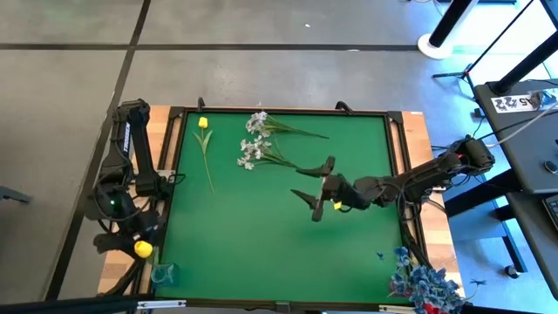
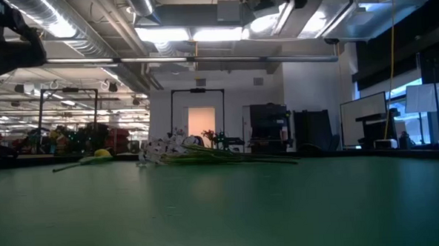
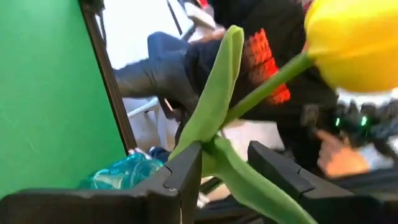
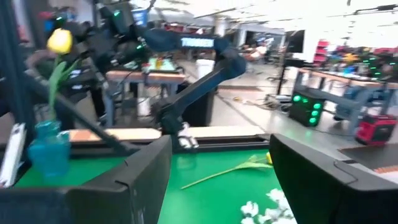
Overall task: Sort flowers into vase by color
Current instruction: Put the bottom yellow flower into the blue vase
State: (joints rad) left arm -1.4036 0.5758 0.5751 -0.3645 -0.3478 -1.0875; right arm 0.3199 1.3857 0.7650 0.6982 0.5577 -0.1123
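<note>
Left gripper [image 3: 224, 165] off the table's near-left corner is part open around a yellow tulip's stem, just above the blue vase [image 1: 162, 274] — I see my right gripper [image 1: 316, 188] spread wide mid-table, near the white sprays [image 1: 254, 139].

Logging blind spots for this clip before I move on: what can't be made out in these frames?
- Left gripper: part open around a yellow tulip; the high view shows only the bloom above the blue vase, so the stem in the vase is hidden there.
- Blue flowers: cut off by the high view's bottom edge, their vase hidden.
- White sprays: low view, too dim to count.
- Right gripper: open above the mat.
</note>
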